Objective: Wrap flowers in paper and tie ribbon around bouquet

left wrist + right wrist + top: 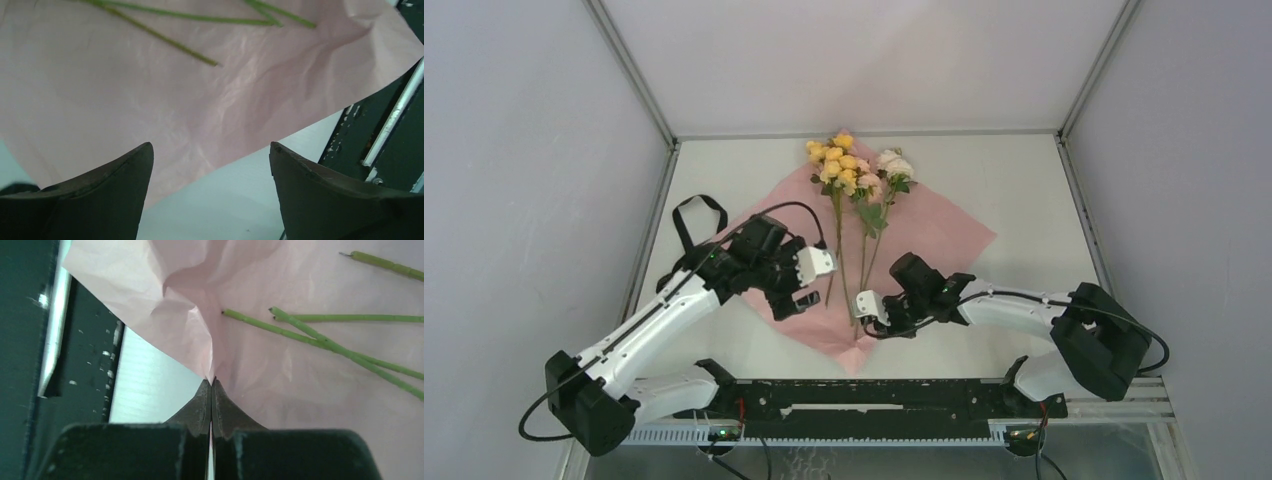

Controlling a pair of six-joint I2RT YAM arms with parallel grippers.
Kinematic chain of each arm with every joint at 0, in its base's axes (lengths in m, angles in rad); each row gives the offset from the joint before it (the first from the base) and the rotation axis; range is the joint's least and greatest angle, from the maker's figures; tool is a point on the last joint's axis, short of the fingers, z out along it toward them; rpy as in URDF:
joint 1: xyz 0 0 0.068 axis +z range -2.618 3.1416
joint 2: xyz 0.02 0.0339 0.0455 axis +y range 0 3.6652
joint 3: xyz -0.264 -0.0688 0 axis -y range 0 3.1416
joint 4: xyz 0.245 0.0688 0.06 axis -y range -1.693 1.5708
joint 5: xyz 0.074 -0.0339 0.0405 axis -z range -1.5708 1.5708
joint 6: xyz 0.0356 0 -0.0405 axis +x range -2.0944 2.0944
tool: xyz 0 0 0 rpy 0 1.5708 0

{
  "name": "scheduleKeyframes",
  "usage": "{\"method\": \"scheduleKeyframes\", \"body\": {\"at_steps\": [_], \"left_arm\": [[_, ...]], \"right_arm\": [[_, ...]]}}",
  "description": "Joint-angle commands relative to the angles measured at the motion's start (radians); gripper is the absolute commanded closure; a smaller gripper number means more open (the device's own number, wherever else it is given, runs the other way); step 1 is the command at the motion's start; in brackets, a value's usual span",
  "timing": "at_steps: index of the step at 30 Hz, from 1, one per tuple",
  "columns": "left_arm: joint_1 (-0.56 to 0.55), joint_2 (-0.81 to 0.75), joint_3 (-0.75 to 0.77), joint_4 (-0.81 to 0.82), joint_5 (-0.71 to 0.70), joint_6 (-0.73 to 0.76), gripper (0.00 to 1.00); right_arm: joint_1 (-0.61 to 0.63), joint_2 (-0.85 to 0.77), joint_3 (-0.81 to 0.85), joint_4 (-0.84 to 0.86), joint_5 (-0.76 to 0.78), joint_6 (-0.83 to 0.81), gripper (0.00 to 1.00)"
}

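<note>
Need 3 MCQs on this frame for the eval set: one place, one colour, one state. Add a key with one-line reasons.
1. Where is the ribbon?
A. on the table, left of the paper
B. on top of the paper
C. hanging off the table

2. Which colour is the paper's upper face?
A. lilac
B. pink
C. white

3. How are the right fingers?
A. wide apart
B. shut on a fold of the paper
C. shut on nothing

Key:
1 A, the black loop lies beside the paper's left corner.
2 B, all three views show pink.
3 B, the right wrist view shows the tips together with paper pinched between them.
</note>
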Motion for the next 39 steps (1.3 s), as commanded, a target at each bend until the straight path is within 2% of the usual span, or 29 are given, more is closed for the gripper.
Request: {"method": "scheduleKeyframes", "body": {"at_steps": [1, 2, 3, 7, 11, 18, 19, 21, 23, 24, 27, 31, 34, 36, 39], "left_arm": [[-0.133, -0.016, -0.037, 0.045, 0.023, 0.119, 0.07], [-0.166, -0.021, -0.048, 0.047, 0.013, 0.142, 0.02], [-0.2, -0.027, -0.06, 0.047, 0.007, 0.163, 0.0], [-0.319, -0.053, -0.131, 0.104, 0.041, 0.182, 0.0], [-0.442, -0.052, -0.226, 0.234, -0.045, 0.184, 0.0], [-0.484, -0.031, -0.291, 0.432, -0.121, 0.089, 0.03], [-0.484, -0.027, -0.295, 0.454, -0.141, 0.081, 0.08], [-0.484, -0.016, -0.295, 0.473, -0.177, 0.072, 0.32], [-0.484, -0.005, -0.296, 0.471, -0.175, 0.072, 0.53], [-0.484, 0.0, -0.295, 0.46, -0.157, 0.079, 0.6], [-0.484, 0.011, -0.292, 0.435, -0.133, 0.078, 0.98], [-0.453, 0.006, -0.277, 0.433, -0.153, 0.032, 1.0], [-0.381, 0.008, -0.247, 0.415, -0.078, -0.016, 1.0], [-0.357, 0.012, -0.232, 0.401, -0.057, -0.027, 1.0], [-0.355, 0.013, -0.217, 0.362, -0.052, -0.019, 1.0]], "right_arm": [[-0.05, 0.001, 0.017, 0.077, -0.233, 0.178, 1.0], [-0.071, 0.01, 0.019, 0.078, -0.249, 0.201, 1.0], [-0.081, 0.016, 0.022, 0.076, -0.259, 0.214, 1.0], [-0.117, 0.051, 0.047, 0.052, -0.302, 0.26, 1.0], [-0.119, 0.083, 0.064, 0.015, -0.294, 0.266, 1.0], [-0.125, 0.1, 0.075, 0.013, -0.29, 0.285, 1.0], [-0.127, 0.1, 0.074, 0.008, -0.288, 0.284, 1.0], [-0.131, 0.097, 0.074, 0.002, -0.28, 0.288, 0.96], [-0.132, 0.092, 0.075, 0.013, -0.273, 0.31, 0.86], [-0.132, 0.089, 0.075, 0.021, -0.273, 0.322, 0.82], [-0.137, 0.064, 0.075, 0.02, -0.284, 0.336, 0.63], [-0.172, -0.022, 0.07, -0.017, -0.332, 0.371, 0.48], [-0.21, -0.126, 0.01, 0.121, -0.381, 0.543, 0.45], [-0.243, -0.162, -0.043, 0.257, -0.344, 0.736, 0.48], [-0.249, -0.141, -0.051, 0.33, -0.127, 0.978, 0.63]]}}
